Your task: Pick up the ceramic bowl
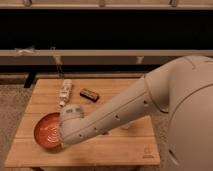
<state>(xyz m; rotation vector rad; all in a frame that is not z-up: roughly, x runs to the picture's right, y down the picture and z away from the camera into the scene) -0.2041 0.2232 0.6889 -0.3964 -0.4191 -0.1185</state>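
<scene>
The ceramic bowl (47,131), reddish-orange with pale swirl lines inside, sits on the wooden table (115,150) at its front left. My white arm reaches in from the right across the table. Its wrist end (71,125) lies over the right part of the bowl and covers it. My gripper is hidden beneath that wrist end, over the bowl's right rim. Whether it touches the bowl does not show.
A pale bottle-like item (65,91) lies at the back left of the table. A small dark brown packet (90,94) lies beside it. A translucent white cup (126,126) peeks out under my arm. A dark shelf with a rail runs behind the table.
</scene>
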